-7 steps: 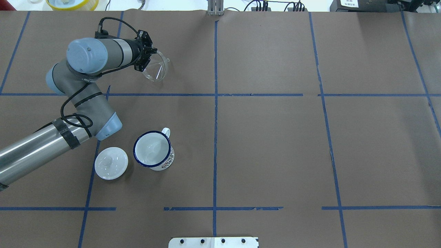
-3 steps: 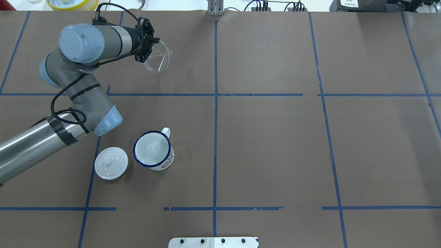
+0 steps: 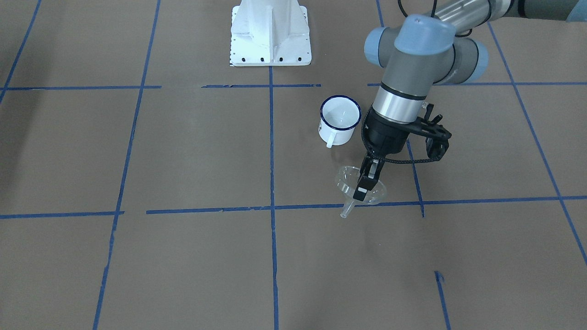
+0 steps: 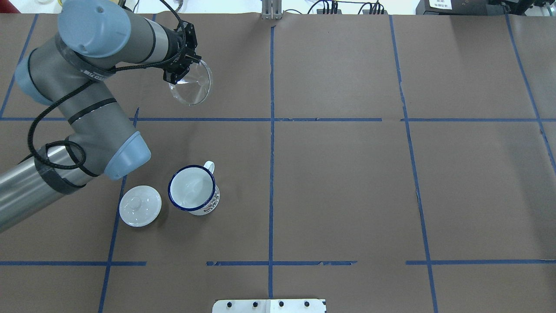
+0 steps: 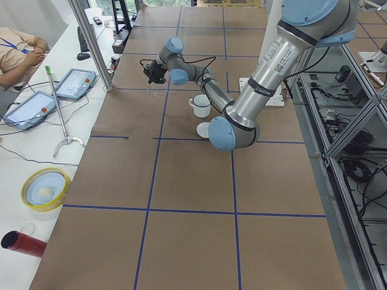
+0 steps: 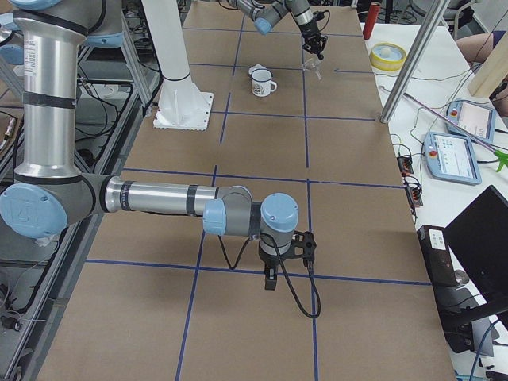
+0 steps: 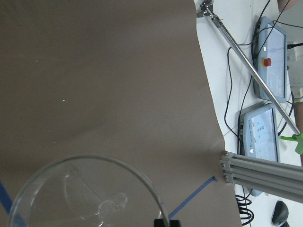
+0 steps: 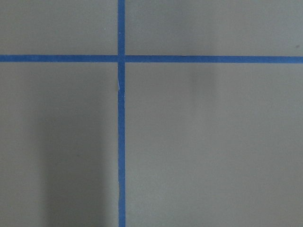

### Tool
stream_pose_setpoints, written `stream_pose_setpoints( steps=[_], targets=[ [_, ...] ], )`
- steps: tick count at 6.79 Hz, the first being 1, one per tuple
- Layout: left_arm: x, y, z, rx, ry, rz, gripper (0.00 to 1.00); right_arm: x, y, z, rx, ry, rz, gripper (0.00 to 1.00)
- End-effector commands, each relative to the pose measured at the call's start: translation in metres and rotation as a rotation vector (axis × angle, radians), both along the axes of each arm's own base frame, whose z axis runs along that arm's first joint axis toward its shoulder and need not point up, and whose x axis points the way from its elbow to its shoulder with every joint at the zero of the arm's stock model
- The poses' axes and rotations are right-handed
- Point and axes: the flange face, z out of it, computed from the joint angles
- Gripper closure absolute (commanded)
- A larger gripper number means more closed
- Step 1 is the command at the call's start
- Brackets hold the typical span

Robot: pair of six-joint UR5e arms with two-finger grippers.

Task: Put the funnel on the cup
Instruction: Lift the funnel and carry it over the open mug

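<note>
My left gripper (image 4: 180, 71) is shut on the rim of the clear funnel (image 4: 191, 87) and holds it off the table at the far left. The funnel hangs tilted with its spout down and outward in the front view (image 3: 360, 188), held by the gripper (image 3: 362, 190). It fills the bottom of the left wrist view (image 7: 85, 194). The white mug with a dark blue rim (image 4: 193, 189) stands upright nearer the robot, empty, handle toward the far side (image 3: 340, 118). My right gripper (image 6: 270, 278) points down over bare table at the other end; its jaws are wide open.
A round white knobbed lid (image 4: 140, 205) lies just left of the mug. The white base plate (image 3: 270, 34) is at the robot's edge. A yellow bowl (image 4: 91, 4) and an aluminium post (image 7: 260, 172) stand beyond the far edge. Blue tape lines cross the brown table cover.
The left arm has risen toward the overhead camera and swung the funnel slightly left and nearer. The funnel's mouth has turned more upward. The mug and lid have not moved.
</note>
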Motion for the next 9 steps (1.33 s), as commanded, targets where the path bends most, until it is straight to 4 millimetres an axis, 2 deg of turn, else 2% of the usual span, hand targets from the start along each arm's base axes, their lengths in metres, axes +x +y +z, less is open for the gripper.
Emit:
stream_pose_setpoints(
  steps=[1, 2, 3, 4, 5, 6, 7, 9],
  targets=[
    [-0.018, 0.05, -0.028, -0.112, -0.135, 0.185, 1.0, 0.0, 0.0, 0.0, 0.0, 0.0, 0.0, 0.0],
    [-0.005, 0.07, -0.036, -0.151, -0.196, 0.247, 1.0, 0.0, 0.0, 0.0, 0.0, 0.0, 0.0, 0.0],
    [0.003, 0.082, -0.046, -0.198, -0.224, 0.314, 1.0, 0.0, 0.0, 0.0, 0.0, 0.0, 0.0, 0.0],
    [0.013, 0.089, -0.045, -0.23, -0.211, 0.362, 1.0, 0.0, 0.0, 0.0, 0.0, 0.0, 0.0, 0.0],
    [0.033, 0.104, -0.04, -0.247, -0.227, 0.406, 1.0, 0.0, 0.0, 0.0, 0.0, 0.0, 0.0, 0.0],
    [0.042, 0.108, -0.036, -0.256, -0.238, 0.419, 1.0, 0.0, 0.0, 0.0, 0.0, 0.0, 0.0, 0.0],
    [0.063, 0.121, -0.027, -0.266, -0.258, 0.457, 1.0, 0.0, 0.0, 0.0, 0.0, 0.0, 0.0, 0.0],
    [0.074, 0.12, -0.02, -0.247, -0.287, 0.485, 1.0, 0.0, 0.0, 0.0, 0.0, 0.0, 0.0, 0.0]
  ],
)
